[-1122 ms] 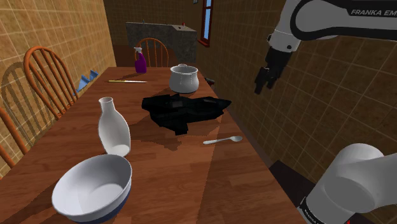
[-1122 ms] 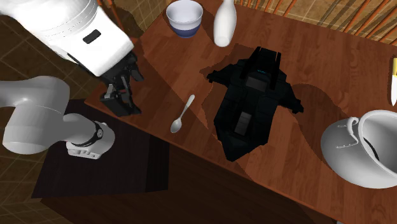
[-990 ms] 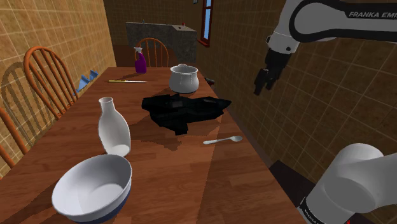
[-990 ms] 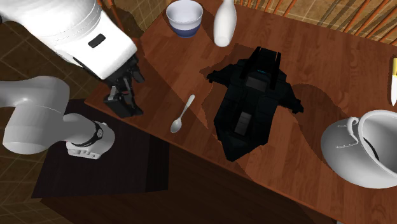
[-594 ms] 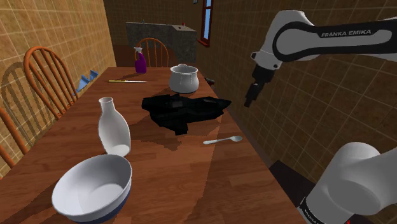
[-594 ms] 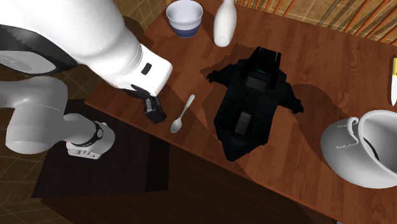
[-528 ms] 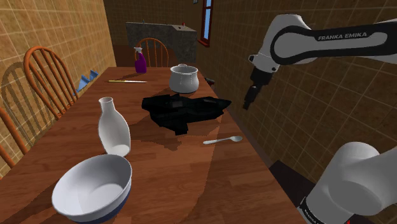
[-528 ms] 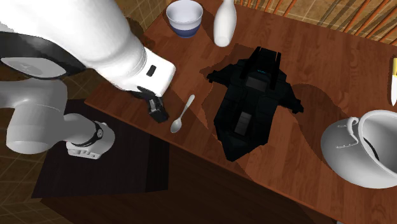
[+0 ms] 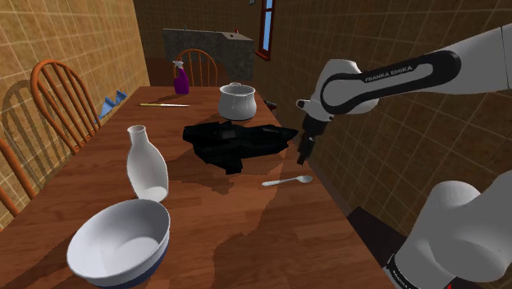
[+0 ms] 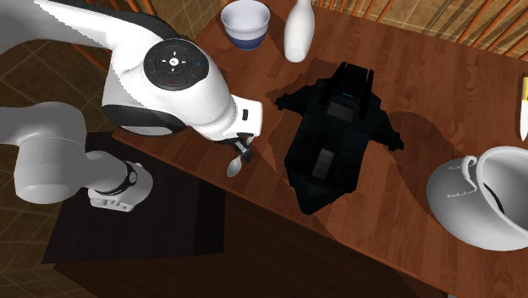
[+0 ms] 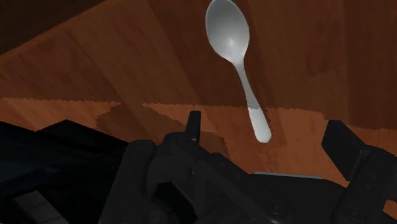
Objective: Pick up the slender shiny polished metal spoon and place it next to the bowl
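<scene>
A slender silvery spoon (image 9: 287, 181) lies flat on the brown wooden table (image 9: 246, 238), near its edge on the shoulder view's right. My black gripper (image 9: 304, 153) hovers just above the spoon's bowl end, touching nothing. In the wrist view the gripper (image 11: 267, 137) is open, and the spoon (image 11: 238, 57) lies below, its handle tip between the fingers' line. In the second exterior view the arm hides the handle and the spoon's bowl (image 10: 234, 168) shows under the gripper (image 10: 245, 153). The white bowl (image 9: 90, 259) with a blue base sits at the table's near corner, also seen as the bowl (image 10: 258, 15).
A white bottle-shaped vase (image 9: 146, 164) stands behind the bowl. A black angular object (image 9: 238, 139) lies mid-table beside the spoon. Farther back are a white pot (image 9: 237, 101), a purple spray bottle (image 9: 180, 80) and a knife with a yellow handle (image 9: 164, 104). Wooden chairs (image 9: 61, 90) line the table's far side.
The arm has swung down and in from beyond the table's edge. The gripper now hangs low over the spoon; the spoon and other things have not moved.
</scene>
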